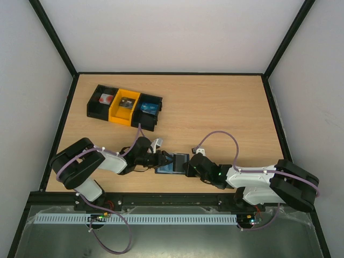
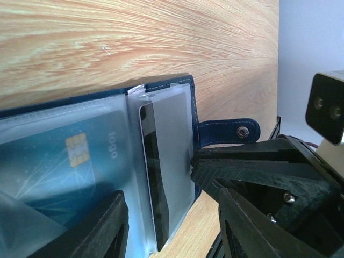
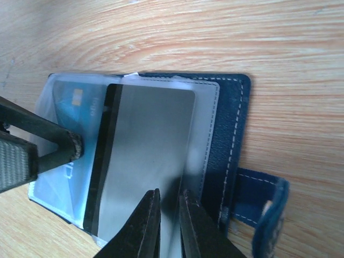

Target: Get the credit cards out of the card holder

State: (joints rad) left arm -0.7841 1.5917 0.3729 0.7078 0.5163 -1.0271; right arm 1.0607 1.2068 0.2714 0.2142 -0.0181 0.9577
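Pinching grey, black-striped credit card [image 3: 145, 156] edgewise, right pincer [image 3: 169, 199]; left pincer [image 2: 169, 215] spread astride card holder [image 3: 236, 107]; table [image 3: 215, 32] beyond.

1. The left arm [image 1: 110, 160] and right arm [image 1: 252, 177] are built of glossy white shells joined by bulky black housings.
2. A thin lilac cable [image 1: 217, 132] is looped along each.
3. Matt black fingers [image 3: 150, 226] are fitted.

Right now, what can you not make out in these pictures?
Top view: contents of the bins, too small.
Left wrist view: lower part of the blue card, behind a finger of the left claw; the card holder runs off the left edge.
Right wrist view: whether the right claw pinches the grey card or only its sleeve; its tips hide that edge.
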